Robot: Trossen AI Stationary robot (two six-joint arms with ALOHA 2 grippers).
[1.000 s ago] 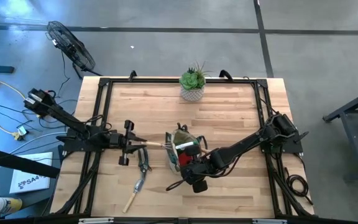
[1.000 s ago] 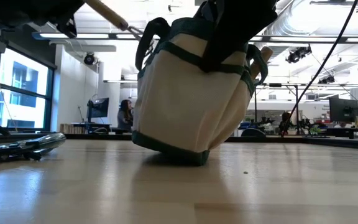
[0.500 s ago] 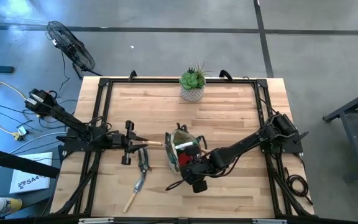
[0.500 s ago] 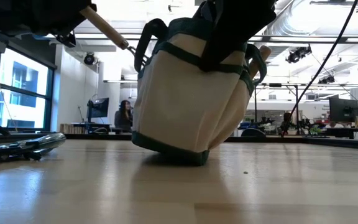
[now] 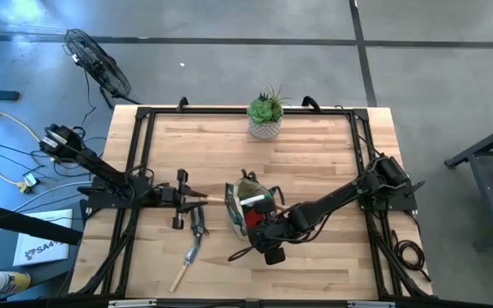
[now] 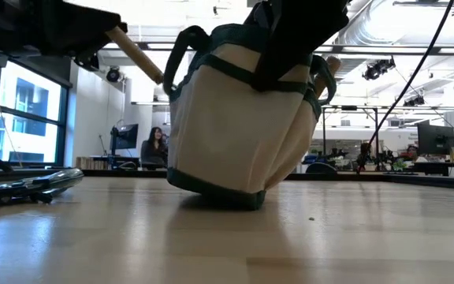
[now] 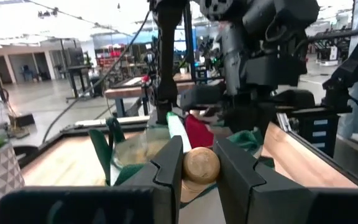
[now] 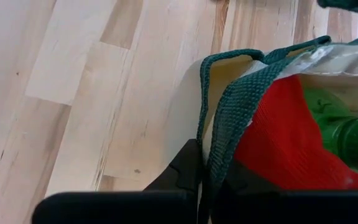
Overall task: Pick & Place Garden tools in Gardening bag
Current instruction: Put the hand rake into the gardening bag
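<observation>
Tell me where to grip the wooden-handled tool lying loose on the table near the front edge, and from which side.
Grip the wooden-handled tool on its straight wooden handle, from directly above, fingers across its width. It lies flat and diagonal, handle end toward the table's front edge, probably touching the dark pruners beside its metal end.

A round, light wooden handle end [image 7: 201,165] is clamped between the two dark fingers [image 7: 166,168] at lower centre. Behind it, an olive-tan fabric bag with dark green rim [image 7: 114,146] is seen, with a red item [image 7: 197,132] inside. A dark robot arm [image 7: 253,56] fills the upper right.
</observation>
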